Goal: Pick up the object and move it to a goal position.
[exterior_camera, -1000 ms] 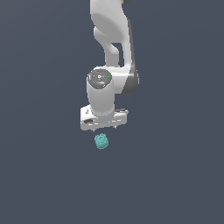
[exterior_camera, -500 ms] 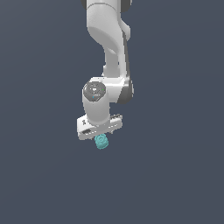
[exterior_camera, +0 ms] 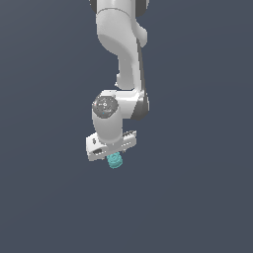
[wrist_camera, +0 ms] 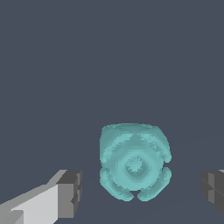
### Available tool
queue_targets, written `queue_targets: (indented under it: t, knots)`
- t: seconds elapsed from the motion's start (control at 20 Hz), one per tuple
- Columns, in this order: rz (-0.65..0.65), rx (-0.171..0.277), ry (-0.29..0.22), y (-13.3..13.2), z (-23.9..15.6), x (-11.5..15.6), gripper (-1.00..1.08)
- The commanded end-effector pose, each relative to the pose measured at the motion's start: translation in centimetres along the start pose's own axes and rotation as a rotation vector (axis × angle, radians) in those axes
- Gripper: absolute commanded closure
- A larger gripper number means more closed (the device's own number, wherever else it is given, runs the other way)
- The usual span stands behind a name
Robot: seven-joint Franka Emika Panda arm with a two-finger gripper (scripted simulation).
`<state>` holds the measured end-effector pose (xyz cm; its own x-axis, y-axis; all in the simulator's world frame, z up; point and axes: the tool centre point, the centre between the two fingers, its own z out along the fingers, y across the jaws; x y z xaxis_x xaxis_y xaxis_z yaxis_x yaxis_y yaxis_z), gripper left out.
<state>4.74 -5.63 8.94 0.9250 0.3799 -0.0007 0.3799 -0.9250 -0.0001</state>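
One hand (exterior_camera: 112, 150) in frame, white, pointing down at the end of the Panda arm (exterior_camera: 120, 44). Jaws spread wide: in the wrist view the two dark finger pads (wrist_camera: 70, 194) sit well apart, one on each side of the teal object (wrist_camera: 134, 162), with a clear gap between each pad and the lump. No contact visible, nothing gripped.

Object is a small knobbly, roughly round lump with ridged surface and a ring-like centre facing the wrist camera. It lies between the fingers, a bit closer to one pad than the other. In the exterior view the object (exterior_camera: 115, 160) shows just under the hand's lower edge, partly tucked beneath it, much smaller than the hand.

Surface under it is a plain dark grey-blue floor (exterior_camera: 197, 197), uniform all round.
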Motion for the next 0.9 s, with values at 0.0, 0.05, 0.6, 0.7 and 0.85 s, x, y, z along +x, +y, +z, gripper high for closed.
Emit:
queue_targets:
  t: [0.0,0.05,0.6,0.7,0.85]
  knots:
    - [0.000,0.000,0.000,0.0,0.3,0.0,-0.92]
    - [-0.001,0.000,0.000,0.0,0.5,0.0,-0.92]
    - [-0.004,0.000,0.001,0.0,5.0,-0.1,-0.92]
    - [-0.004,0.000,0.001,0.0,5.0,0.0,-0.92]
    - [-0.004,0.000,0.001,0.0,5.0,0.0,1.08]
